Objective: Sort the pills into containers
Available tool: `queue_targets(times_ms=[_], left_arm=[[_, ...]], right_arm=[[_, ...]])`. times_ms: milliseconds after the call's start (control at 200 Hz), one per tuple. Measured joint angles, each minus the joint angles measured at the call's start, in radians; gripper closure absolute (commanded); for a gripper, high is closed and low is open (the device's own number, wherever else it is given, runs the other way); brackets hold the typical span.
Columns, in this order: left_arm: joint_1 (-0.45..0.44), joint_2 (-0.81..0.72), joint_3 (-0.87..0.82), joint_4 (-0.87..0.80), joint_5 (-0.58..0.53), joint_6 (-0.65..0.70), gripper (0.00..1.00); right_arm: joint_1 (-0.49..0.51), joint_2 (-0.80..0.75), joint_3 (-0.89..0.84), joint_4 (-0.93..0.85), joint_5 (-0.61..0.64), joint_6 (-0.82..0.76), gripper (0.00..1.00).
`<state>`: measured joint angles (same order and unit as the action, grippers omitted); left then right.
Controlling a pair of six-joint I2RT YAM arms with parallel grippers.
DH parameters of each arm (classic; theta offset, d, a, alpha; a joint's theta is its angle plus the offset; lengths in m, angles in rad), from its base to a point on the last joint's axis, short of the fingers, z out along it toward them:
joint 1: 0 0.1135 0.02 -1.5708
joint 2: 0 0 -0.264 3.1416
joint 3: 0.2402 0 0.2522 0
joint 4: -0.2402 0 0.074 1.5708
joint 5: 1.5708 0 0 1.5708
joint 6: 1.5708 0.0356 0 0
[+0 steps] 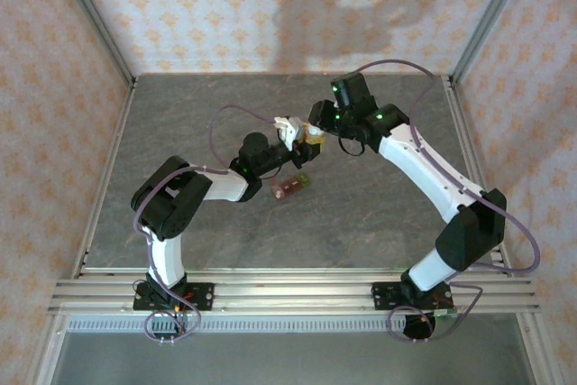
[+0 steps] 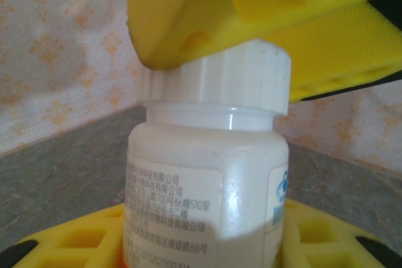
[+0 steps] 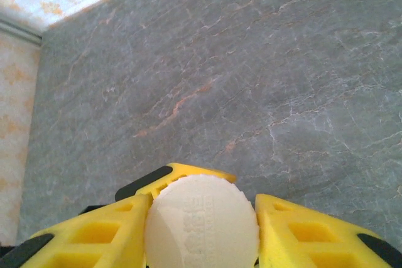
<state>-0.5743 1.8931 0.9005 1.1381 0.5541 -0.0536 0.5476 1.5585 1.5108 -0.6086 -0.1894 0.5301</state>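
At mid-table, raised off the surface: one white pill bottle [image 2: 207, 174], upright, with its ribbed white screw cap [image 2: 220, 80] on. Left gripper [image 2: 207, 249] closed around the bottle's lower body, a yellow finger on either side. Right gripper [image 3: 202, 243] closed on the cap from above, its yellow fingers [image 3: 301, 230] pressed to the ribbing on both flanks (a hold suited to unscrewing, by the look of it).

Item two: the containers [image 1: 290, 187], a short brownish-red strip of joined compartments with one green end, lying flat on the grey stone-patterned table [image 1: 180, 123]. In the overhead view it sits just below the held bottle, toward the arms' bases and apart from both grippers. Long axis roughly left to right, green end toward the right arm; the left arm's wrist is nearer.

Key relation: bottle axis vertical and the right gripper tilted to it; the likely next move is a twist about that axis against the left gripper's hold.

Markings: the label has lines of small grey Chinese print with digits among them, too fine to transcribe reliably. A blue logo is cut off at its right edge. The cap top has embossed characters, unreadable.
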Motion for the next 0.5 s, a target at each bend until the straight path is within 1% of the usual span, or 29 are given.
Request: queue_targets(times_ms=[95,195,270,395,450,500], left_arm=[[0.000,0.000,0.000,0.004,0.000,-0.001,1.00],[0.000,0.000,0.000,0.019,0.000,-0.002,1.00],[0.000,0.000,0.000,0.032,0.000,-0.002,1.00],[0.000,0.000,0.000,0.041,0.000,-0.002,1.00],[0.000,0.000,0.000,0.042,0.000,-0.002,1.00],[0.000,0.000,0.000,0.041,0.000,-0.002,1.00]], right_arm=[[0.005,0.000,0.001,0.000,0.011,0.032,0.50],[0.008,0.000,0.013,-0.010,0.010,0.042,0.34],[0.005,-0.002,0.026,-0.012,0.006,0.043,0.27],[-0.030,-0.034,0.032,-0.012,-0.005,0.029,0.18],[-0.055,-0.059,0.032,-0.012,-0.009,0.020,0.16],[-0.078,-0.080,0.035,-0.012,-0.018,0.007,0.17]])
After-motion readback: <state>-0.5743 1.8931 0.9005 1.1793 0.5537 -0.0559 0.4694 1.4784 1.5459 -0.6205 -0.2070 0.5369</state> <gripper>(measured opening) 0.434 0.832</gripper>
